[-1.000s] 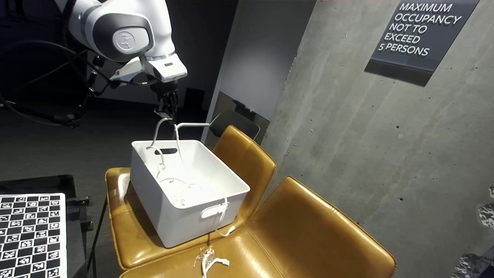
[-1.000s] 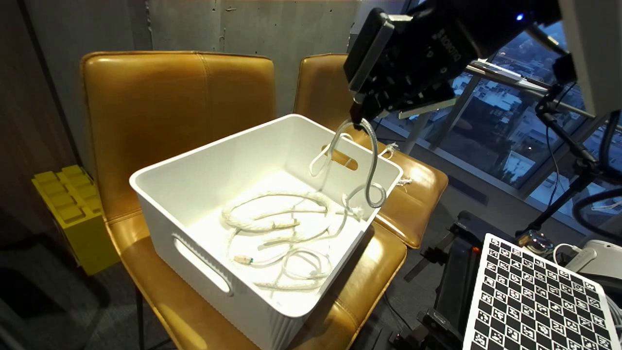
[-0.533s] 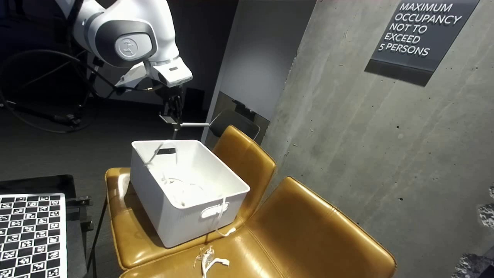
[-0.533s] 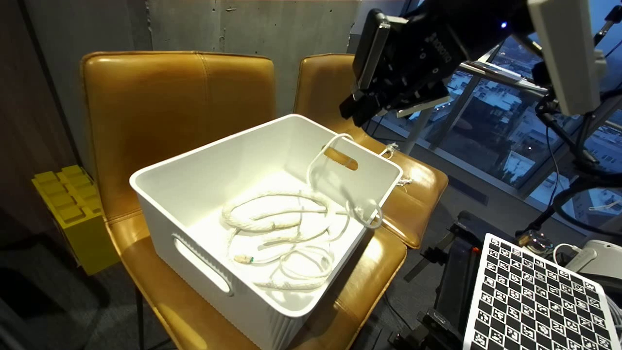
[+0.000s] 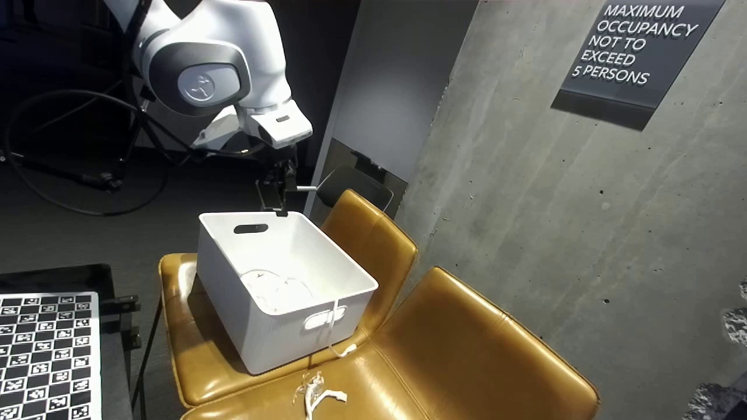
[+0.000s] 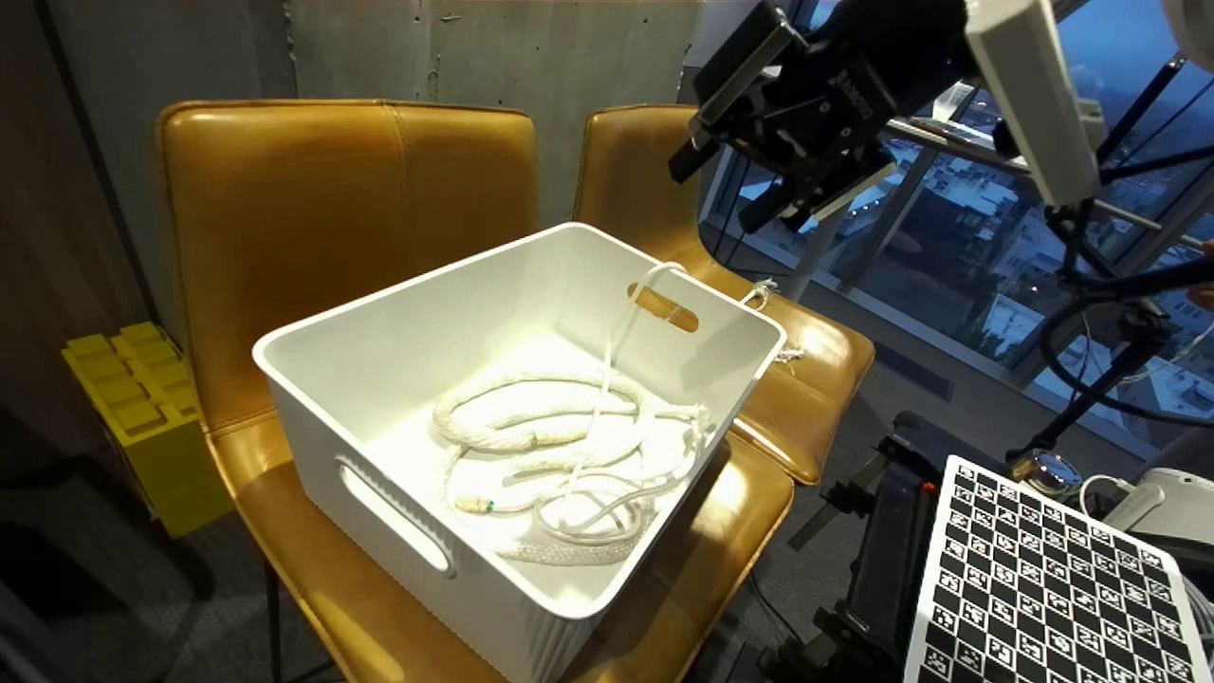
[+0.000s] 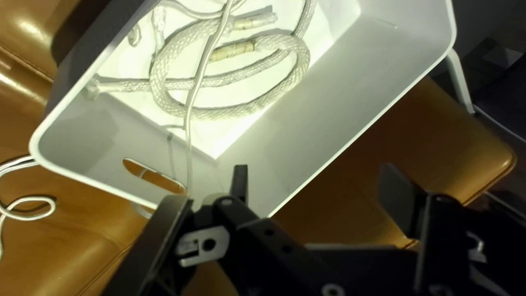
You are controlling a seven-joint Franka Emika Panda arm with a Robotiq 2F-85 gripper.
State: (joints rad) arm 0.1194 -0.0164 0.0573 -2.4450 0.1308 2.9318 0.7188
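My gripper is released: the two fingers stand wide apart with nothing between them. A second ago they were pinched together on a hanging loop of thin white cord. That loop has dropped out of my grasp. The cord now lies in the white bin, in loose curls among thicker braided rope, and one strand climbs the end wall and passes over the rim, as it did earlier. My gripper is raised above the bin, apart from the cord. In an exterior view, my arm has shifted rightward and lower. The bin has stayed put on its tan chair.
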